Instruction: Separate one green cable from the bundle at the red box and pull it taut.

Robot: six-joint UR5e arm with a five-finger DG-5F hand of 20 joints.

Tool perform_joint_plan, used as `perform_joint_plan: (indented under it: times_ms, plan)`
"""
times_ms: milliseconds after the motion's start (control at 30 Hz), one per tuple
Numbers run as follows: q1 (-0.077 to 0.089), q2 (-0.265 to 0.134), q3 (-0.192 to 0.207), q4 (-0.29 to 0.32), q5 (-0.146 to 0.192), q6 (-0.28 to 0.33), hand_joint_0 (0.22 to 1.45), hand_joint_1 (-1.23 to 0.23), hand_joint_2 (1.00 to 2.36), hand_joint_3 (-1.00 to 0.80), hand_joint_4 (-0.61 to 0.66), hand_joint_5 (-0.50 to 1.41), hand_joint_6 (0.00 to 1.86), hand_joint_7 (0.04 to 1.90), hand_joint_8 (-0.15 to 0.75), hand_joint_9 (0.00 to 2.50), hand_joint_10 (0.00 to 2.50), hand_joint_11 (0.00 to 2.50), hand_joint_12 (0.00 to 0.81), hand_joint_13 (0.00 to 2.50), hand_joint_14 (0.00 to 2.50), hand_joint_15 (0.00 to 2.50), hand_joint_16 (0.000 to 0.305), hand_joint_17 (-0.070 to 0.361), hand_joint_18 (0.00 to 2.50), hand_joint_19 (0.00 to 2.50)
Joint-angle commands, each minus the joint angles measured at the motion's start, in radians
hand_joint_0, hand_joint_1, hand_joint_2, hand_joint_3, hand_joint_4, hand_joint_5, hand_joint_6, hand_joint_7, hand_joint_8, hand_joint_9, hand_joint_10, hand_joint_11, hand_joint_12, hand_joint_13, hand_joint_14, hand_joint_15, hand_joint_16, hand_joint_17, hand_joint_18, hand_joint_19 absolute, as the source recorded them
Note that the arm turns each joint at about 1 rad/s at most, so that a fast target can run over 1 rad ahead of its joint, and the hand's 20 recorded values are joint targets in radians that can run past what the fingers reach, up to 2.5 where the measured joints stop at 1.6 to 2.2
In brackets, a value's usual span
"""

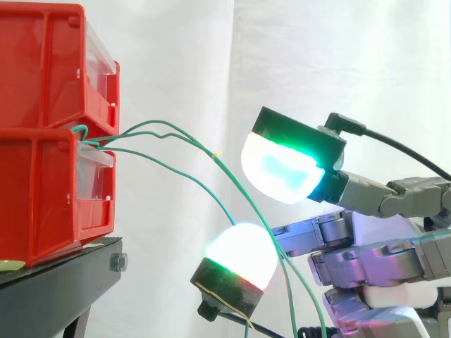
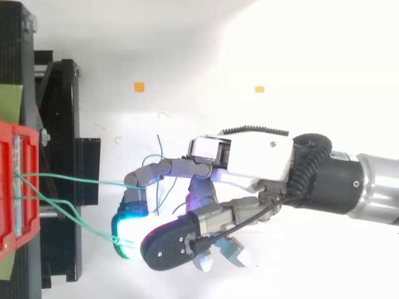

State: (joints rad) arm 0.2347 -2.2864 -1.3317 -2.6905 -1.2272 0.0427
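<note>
Several thin green cables [image 1: 169, 129] leave the gap between the two stacked red bins [image 1: 49, 190] and droop right and downward. In the top view the green cables [image 2: 68, 180] stretch from the red bin [image 2: 12, 187] toward my hand [image 2: 249, 159]. My hand [image 1: 380, 260] reaches in from the right. One glowing green-white pad [image 1: 282, 169] sits above the cables, and a white pad [image 1: 239, 262] sits below them. A visible gap separates the two pads, and the cables run slack through it and on down past the palm. No cable is clamped.
The bins stand on a black stand [image 1: 63, 282] at the left, before a white curtain. In the top view, the black stand [image 2: 62, 124] lies left of my hand, and small orange markers [image 2: 139, 86] dot the white floor.
</note>
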Motion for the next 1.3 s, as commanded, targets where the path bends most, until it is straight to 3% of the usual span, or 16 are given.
perform_joint_plan:
  times_ms: [0, 233, 833, 933, 1033, 1100, 1133, 1267]
  plan:
    - [0.000, 0.001, 0.000, 0.000, 0.000, -0.004, 0.60, -0.50, 1.00, -0.50, 0.06, 0.14, 0.50, 1.32, 0.233, 2.08, 0.02, 0.60, 0.418, 1.57, 0.02, 0.64, 0.059, 0.132, 1.35, 0.56]
    - [0.002, 0.001, 0.000, -0.006, 0.002, -0.012, 0.71, -0.71, 1.00, -0.46, 0.04, 0.15, 0.50, 1.30, 0.247, 2.09, 0.02, 0.63, 0.420, 1.58, 0.02, 0.64, 0.058, 0.131, 1.35, 0.56]
    - [0.000, 0.001, 0.000, -0.018, 0.000, -0.014, 0.72, -0.84, 1.02, -0.24, 0.00, 0.15, 0.50, 1.30, 0.255, 2.09, 0.02, 0.66, 0.414, 1.59, 0.02, 0.65, 0.058, 0.131, 1.35, 0.55]
    - [0.000, 0.001, 0.003, -0.040, -0.005, -0.023, 0.72, -0.89, 1.02, -0.24, 0.00, 0.15, 0.50, 1.30, 0.260, 2.09, 0.02, 0.65, 0.415, 1.58, 0.02, 0.65, 0.059, 0.132, 1.35, 0.54]
    - [-0.002, 0.001, 0.031, -0.107, -0.006, -0.043, 0.72, -0.95, 1.01, -0.27, 0.02, 0.15, 0.50, 1.31, 0.257, 2.09, 0.02, 0.64, 0.419, 1.57, 0.02, 0.65, 0.059, 0.133, 1.34, 0.54]
    - [-0.003, 0.001, 0.040, -0.132, -0.006, -0.046, 0.72, -0.99, 1.01, -0.41, 0.03, 0.15, 0.50, 1.31, 0.258, 2.08, 0.02, 0.64, 0.409, 1.56, 0.02, 0.65, 0.059, 0.132, 1.34, 0.54]
    - [-0.003, 0.001, 0.051, -0.158, -0.006, -0.049, 0.69, -1.02, 1.00, -0.50, 0.03, 0.15, 0.50, 1.30, 0.252, 2.08, 0.02, 0.65, 0.409, 1.56, 0.02, 0.64, 0.059, 0.132, 1.33, 0.54]
    - [-0.005, 0.001, 0.057, -0.193, -0.008, -0.052, 0.55, -1.00, 1.00, -0.50, 0.05, 0.15, 0.50, 1.30, 0.256, 2.08, 0.02, 0.63, 0.416, 1.57, 0.02, 0.65, 0.061, 0.137, 1.35, 0.52]
